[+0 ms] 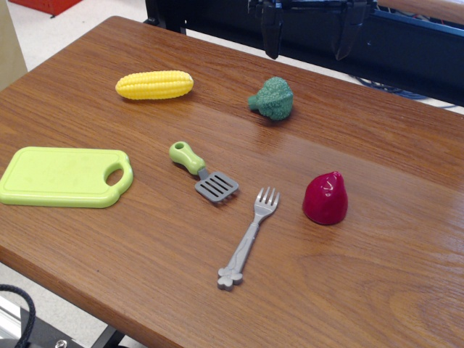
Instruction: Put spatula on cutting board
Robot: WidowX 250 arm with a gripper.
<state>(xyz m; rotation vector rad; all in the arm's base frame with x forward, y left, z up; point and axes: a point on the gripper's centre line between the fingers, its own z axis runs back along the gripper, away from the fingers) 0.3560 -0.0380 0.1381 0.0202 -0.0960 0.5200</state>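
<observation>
The spatula (pixel 204 173) lies flat near the middle of the wooden table (pixel 377 275), its green handle pointing up-left and its grey slotted head down-right. It rests apart from the board (pixel 58 176), which sits flat at the left edge with its handle hole facing the spatula. The gripper (pixel 309 32) hangs at the top of the view, above the table's far edge, well apart from the spatula and up-right of it. Its two dark fingers (pixel 272 32) stand spread with a clear gap between them, holding nothing. A grey fork (pixel 249 238) lies just right of the spatula head, tines pointing away. A corn cob (pixel 154 85) sits at the far left, a broccoli (pixel 272 98) below the gripper, and a red pepper (pixel 325 197) to the right.
</observation>
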